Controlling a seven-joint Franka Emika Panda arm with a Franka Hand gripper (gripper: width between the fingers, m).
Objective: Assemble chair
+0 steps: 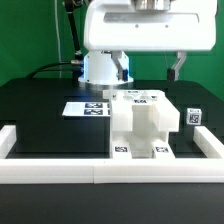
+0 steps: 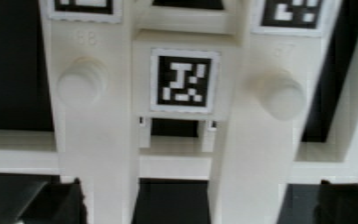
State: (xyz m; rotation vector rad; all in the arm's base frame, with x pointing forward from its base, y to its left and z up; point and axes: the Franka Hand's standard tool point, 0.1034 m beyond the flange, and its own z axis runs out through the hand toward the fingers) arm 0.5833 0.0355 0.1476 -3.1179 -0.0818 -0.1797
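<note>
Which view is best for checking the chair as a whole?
Exterior view: the chair shows in full outline, lying on the black table behind the white rail. The wrist view is too close: only long white parts and marker tags fill the frame, with the outline cropped.

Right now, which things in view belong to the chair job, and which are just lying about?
Job:
- chair, part-built
- block, loose and tagged, likely a chair part
- gripper, open above the chair

Lying about:
- marker board
- rail
- table
</note>
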